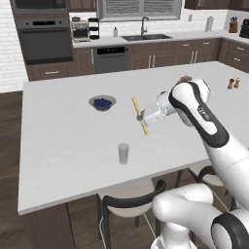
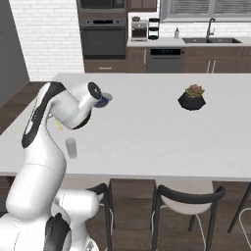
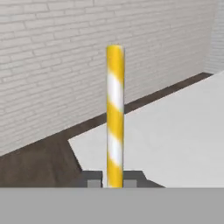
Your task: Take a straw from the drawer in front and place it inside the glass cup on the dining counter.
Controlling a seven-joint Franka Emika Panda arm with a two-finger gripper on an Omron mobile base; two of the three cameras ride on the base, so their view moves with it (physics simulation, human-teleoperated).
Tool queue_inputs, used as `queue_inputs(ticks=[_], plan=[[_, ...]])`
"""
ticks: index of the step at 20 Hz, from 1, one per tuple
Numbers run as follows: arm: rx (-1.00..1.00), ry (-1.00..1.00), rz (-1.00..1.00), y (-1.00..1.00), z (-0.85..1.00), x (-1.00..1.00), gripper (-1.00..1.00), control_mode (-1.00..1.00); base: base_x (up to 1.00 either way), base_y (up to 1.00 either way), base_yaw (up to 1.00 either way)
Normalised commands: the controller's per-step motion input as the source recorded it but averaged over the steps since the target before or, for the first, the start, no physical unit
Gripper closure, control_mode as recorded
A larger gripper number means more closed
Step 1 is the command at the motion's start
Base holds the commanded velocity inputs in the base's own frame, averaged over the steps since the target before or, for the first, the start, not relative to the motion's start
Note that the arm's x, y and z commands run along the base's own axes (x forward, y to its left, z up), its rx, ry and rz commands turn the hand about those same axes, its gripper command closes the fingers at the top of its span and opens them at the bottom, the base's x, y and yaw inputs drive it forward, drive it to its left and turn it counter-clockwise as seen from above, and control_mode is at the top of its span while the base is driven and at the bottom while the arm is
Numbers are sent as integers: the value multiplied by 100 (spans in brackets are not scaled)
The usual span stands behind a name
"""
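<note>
A: Any readable text or brands?
B: Small dark marking on the arm's upper link in the left base view, too blurred to read. Nothing else legible.
A: Straw look?
B: The straw [image 3: 115, 116] is a thin straight stick, yellow with white diagonal stripes in the hand view; plain yellow in the left base view [image 1: 140, 115].
A: Tool state?
B: The tool [image 1: 141, 116] is closed on the straw, fingers [image 3: 93, 179] pinching it partway along, so both ends stick out, tilted.
A: Where is it?
B: Held above the white tabletop [image 1: 58, 141], mid-scene, right of the grey bowl [image 1: 102, 102] of blue berries, farther back than the glass cup [image 1: 123, 153].
A: Cup?
B: Clear small tumbler, upright near the tabletop's near edge, apart from the straw. Also seen in the right base view [image 2: 71, 147], beside the arm.
A: Other stuff?
B: Dark potted plant [image 2: 191, 97] further right on the tabletop.
</note>
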Motion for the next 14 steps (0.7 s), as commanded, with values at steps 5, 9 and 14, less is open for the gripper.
queue_inputs(ticks=[5,9,14], plan=[[21,0,36,13,-14,41,100,-100,0,0,0],[12,0,29,13,-46,14,100,-100,0,0,0],[6,5,13,11,-64,12,100,-100,0,0,0]])
